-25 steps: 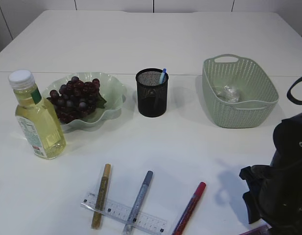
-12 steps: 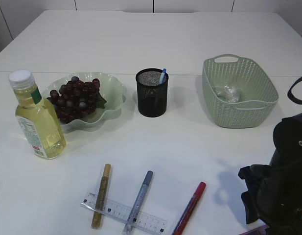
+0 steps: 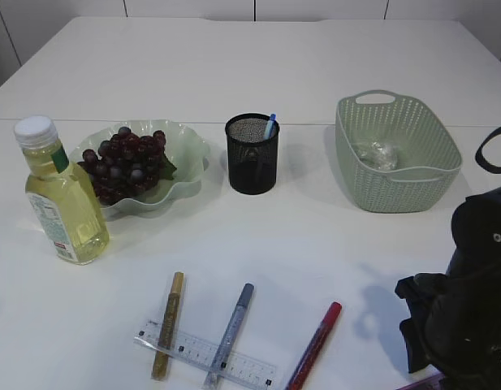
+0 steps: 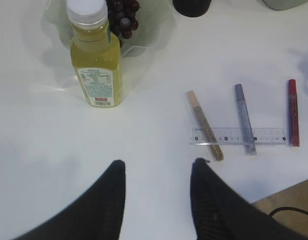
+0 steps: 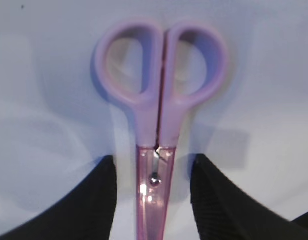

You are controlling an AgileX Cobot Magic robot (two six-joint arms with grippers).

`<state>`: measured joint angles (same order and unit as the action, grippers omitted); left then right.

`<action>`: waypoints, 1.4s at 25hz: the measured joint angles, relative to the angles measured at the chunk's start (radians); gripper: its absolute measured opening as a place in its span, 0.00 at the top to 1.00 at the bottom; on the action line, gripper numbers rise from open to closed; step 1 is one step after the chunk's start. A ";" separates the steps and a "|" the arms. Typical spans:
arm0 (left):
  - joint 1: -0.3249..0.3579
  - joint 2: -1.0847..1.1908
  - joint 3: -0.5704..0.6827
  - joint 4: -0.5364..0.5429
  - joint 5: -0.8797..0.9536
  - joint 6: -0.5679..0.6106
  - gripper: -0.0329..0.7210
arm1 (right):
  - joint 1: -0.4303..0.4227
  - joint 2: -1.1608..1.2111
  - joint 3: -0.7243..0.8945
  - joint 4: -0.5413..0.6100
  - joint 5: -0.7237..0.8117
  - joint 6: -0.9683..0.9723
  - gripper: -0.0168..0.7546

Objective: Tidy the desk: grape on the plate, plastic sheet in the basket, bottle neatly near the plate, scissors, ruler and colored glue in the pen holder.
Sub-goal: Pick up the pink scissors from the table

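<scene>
Object: scissors (image 5: 158,115), pink-lilac handles, blades closed inside a translucent pink sheath.
Position: lying flat on the white table (image 5: 273,75), handles away from camera.
Right gripper (image 5: 153,172): fingers either side of the sheath, gaps visible, not touching.

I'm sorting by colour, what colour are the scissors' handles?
Light purple handles on the scissors, clearest in the right wrist view.

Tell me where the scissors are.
The scissors lie on the table, centred between the open right gripper's fingers in the right wrist view, handles pointing away.
</scene>
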<state>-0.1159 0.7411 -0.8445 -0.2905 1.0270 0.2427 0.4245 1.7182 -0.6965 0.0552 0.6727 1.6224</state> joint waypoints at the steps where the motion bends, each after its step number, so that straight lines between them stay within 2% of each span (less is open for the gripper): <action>1: 0.000 0.000 0.000 0.000 0.000 0.000 0.54 | 0.000 0.004 0.000 0.002 0.000 0.000 0.48; 12: 0.000 0.000 0.000 0.000 -0.001 0.000 0.54 | -0.002 0.013 -0.006 0.026 0.006 0.000 0.49; 20: 0.000 0.000 0.000 0.000 -0.001 0.000 0.54 | -0.004 0.016 -0.009 0.026 -0.014 0.002 0.72; 25: 0.000 0.000 0.000 0.000 -0.001 0.000 0.54 | -0.004 0.016 -0.009 0.026 -0.014 -0.022 0.72; 35: 0.000 0.000 0.000 0.000 -0.001 0.000 0.54 | -0.004 0.016 -0.009 0.015 -0.014 -0.219 0.72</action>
<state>-0.1159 0.7411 -0.8445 -0.2905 1.0263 0.2427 0.4207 1.7347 -0.7060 0.0703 0.6588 1.4035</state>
